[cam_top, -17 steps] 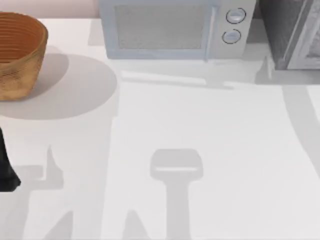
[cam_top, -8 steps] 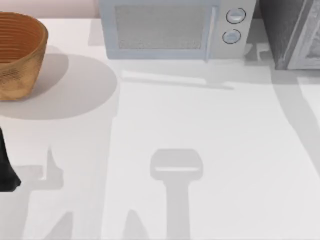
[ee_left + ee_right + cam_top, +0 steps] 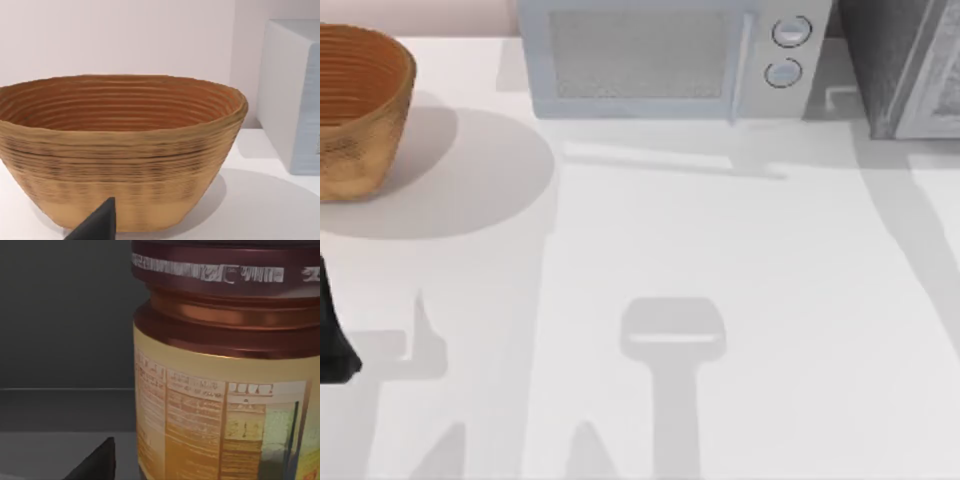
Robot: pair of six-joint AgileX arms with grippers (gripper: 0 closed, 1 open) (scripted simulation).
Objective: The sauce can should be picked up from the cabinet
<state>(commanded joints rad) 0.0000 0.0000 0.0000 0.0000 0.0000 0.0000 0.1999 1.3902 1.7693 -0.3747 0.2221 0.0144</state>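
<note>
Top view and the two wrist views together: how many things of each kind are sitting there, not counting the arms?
Woven basket: 1
Microwave: 1
Cabinet: 1
Sauce can: 1, seen close up by the right wrist camera against a dark grey wall
Total: 4

Top view: the cabinet [image 3: 900, 65] is cut by the upper and right edges, the woven basket [image 3: 360, 105] by the left edge, and the microwave [image 3: 670, 60] by the upper edge. A dark part of the left arm [image 3: 332, 340] is cropped at the left edge. Right wrist view: the sauce can [image 3: 225, 385] is cut off on three sides, and its label print is too small to be read. One dark fingertip [image 3: 97, 465] of the right end effector is seen; its opening cannot be judged.
</note>
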